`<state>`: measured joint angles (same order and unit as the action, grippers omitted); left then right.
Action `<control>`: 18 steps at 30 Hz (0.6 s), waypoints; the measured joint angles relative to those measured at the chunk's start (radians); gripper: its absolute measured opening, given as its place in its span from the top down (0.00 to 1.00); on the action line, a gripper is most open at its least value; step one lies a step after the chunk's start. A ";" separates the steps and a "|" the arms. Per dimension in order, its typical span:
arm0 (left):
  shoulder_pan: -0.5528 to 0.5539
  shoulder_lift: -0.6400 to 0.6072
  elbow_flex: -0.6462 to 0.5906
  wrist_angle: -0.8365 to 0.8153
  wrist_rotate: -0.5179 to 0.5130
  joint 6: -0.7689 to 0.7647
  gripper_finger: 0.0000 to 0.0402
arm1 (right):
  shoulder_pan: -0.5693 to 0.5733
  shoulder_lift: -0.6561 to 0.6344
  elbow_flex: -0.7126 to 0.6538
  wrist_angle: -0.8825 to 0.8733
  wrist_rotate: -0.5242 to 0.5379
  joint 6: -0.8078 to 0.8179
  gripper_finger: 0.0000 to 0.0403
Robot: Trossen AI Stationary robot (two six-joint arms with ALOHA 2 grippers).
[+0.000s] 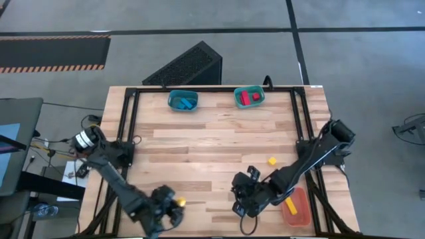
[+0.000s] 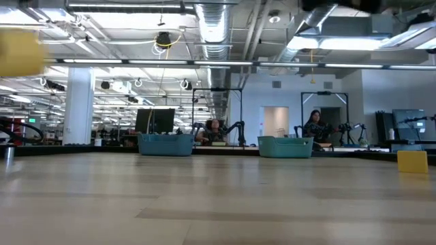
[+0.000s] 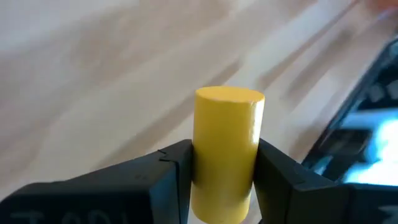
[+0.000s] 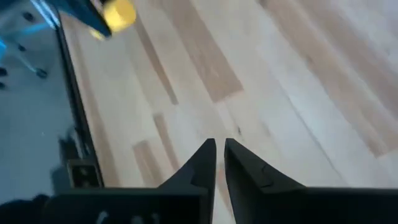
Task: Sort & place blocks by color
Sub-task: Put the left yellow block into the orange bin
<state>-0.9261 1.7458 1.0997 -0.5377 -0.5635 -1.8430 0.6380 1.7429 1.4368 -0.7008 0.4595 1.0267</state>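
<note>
A yellow cylinder-shaped block (image 3: 227, 137) sits between the fingers of my left gripper (image 1: 172, 203), near the table's near edge at the left. In the low view the block (image 2: 20, 52) shows as a yellow blur well above the tabletop. My right gripper (image 1: 241, 201) hovers over the near middle of the table, fingers (image 4: 205, 158) shut with nothing between them. A yellow cube (image 1: 271, 160) rests on the wood to the right. The blue bin (image 1: 182, 100) holds blue blocks, the teal bin (image 1: 249, 97) red ones, and the orange bin (image 1: 297, 207) a yellow one. My left gripper pinches the yellow block's round side (image 3: 224, 171) between its two fingers, at the block's lower half. The block's flat top end (image 3: 229, 94) juts out past the fingertips. It is lifted clear of the table.
The blue and teal bins stand at the far edge and the orange bin at the near right corner. A black frame rail (image 1: 133, 133) runs along the table's left and right sides. Bare wood lies across the table's middle.
</note>
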 joint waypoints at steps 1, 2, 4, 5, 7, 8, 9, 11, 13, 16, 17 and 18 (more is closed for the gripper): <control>0.027 -0.001 0.005 0.036 -0.019 0.057 0.75 | 0.003 0.002 -0.026 0.020 -0.001 0.003 0.85; 0.052 -0.001 0.010 0.080 -0.023 0.120 0.75 | 0.002 0.009 -0.051 0.055 -0.008 0.016 0.84; 0.103 -0.001 0.027 0.168 -0.015 0.254 0.75 | -0.002 0.013 -0.105 0.123 -0.021 0.047 0.82; 0.128 -0.001 0.038 0.202 -0.006 0.323 0.75 | -0.003 0.013 -0.133 0.155 -0.027 0.063 0.80; 0.173 -0.001 0.071 0.226 0.009 0.430 0.75 | 0.001 0.012 -0.181 0.230 -0.021 0.089 0.77; 0.194 -0.001 0.093 0.214 0.010 0.474 0.75 | 0.005 0.012 -0.203 0.273 -0.016 0.102 0.75; 0.211 -0.001 0.118 0.202 0.010 0.519 0.75 | 0.014 0.004 -0.225 0.312 -0.010 0.113 0.73; 0.241 -0.002 0.167 0.194 0.034 0.625 0.75 | 0.034 -0.021 -0.264 0.377 -0.001 0.124 0.69; 0.265 -0.003 0.211 0.183 0.078 0.747 0.75 | 0.052 -0.044 -0.304 0.459 0.021 0.125 0.64; 0.299 -0.004 0.262 0.187 0.136 0.913 0.75 | 0.065 -0.089 -0.343 0.451 0.098 0.132 0.58; 0.315 -0.004 0.275 0.180 0.148 0.952 0.75 | 0.062 -0.110 -0.354 0.460 0.125 0.139 0.56; 0.330 -0.004 0.289 0.166 0.158 0.993 0.75 | 0.060 -0.136 -0.368 0.457 0.159 0.147 0.54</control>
<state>-0.5957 1.7416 1.3887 -0.3715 -0.4053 -0.8496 0.6975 1.6068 1.0688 -0.2437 0.6180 1.1732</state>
